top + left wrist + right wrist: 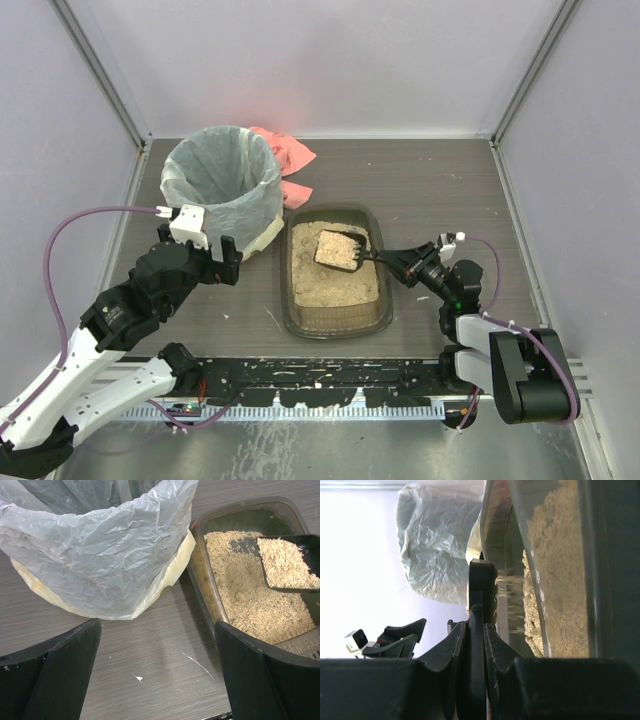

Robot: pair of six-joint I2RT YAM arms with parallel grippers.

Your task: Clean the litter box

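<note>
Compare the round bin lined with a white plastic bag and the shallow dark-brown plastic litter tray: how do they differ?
The white-lined round bin is tall; the dark rectangular litter tray is low. The round bin looks empty inside; the litter tray holds tan litter. Both stand open-topped, side by side.

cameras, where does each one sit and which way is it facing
Top external: above and behind the robot, looking down on the table; shows left gripper open, right gripper shut on the scoop handle.
Left wrist: on the left wrist, facing forward and down at the bin and litter box; its own fingers frame the bottom.
Right wrist: on the right wrist, rolled sideways, looking along the scoop handle beside the litter box wall; its fingers clamp the handle.
Shared: all three show bin and litter box.
</note>
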